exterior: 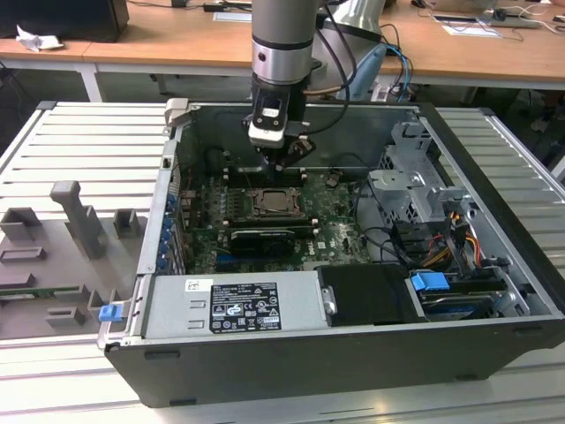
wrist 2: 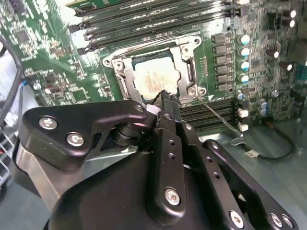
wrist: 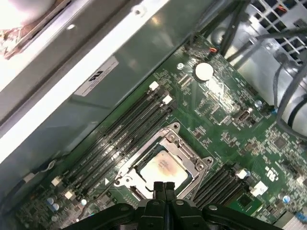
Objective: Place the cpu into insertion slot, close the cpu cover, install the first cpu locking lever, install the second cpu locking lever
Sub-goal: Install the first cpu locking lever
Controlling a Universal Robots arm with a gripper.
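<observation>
Fingertips of the gripper [wrist 2: 165, 98] are pressed together with nothing visible between them, so we judge it closed and empty. In the exterior view the gripper [exterior: 284, 161] hangs inside the open computer case [exterior: 353, 353], just above the edge of the insertion slot [exterior: 281, 208] that faces the case's back wall.

The cpu [wrist 2: 154, 76] lies flat in the slot, near the middle of the green circuit board [wrist 2: 48, 57], with banks of long memory slots [wrist 2: 144, 21] on two opposite sides. The cpu cover [wrist 2: 125, 79] is down around it, and the pale face of the chip shows through its window. We therefore judge the first two steps as done.

In the first wrist view the closed tips [wrist: 163, 186] stand right at one edge of the cpu [wrist: 163, 168], which lies just ahead of them and lower. We cannot tell if they touch the cover.

What matters for the move is a thin locking lever [wrist 2: 218, 117]. It starts at the corner of the cover nearest the fingertips, and its long axis runs away over the neighbouring memory slots toward the edge of the board. To us it looks unlatched. Whether it is the first or the second lever, we cannot say.
</observation>
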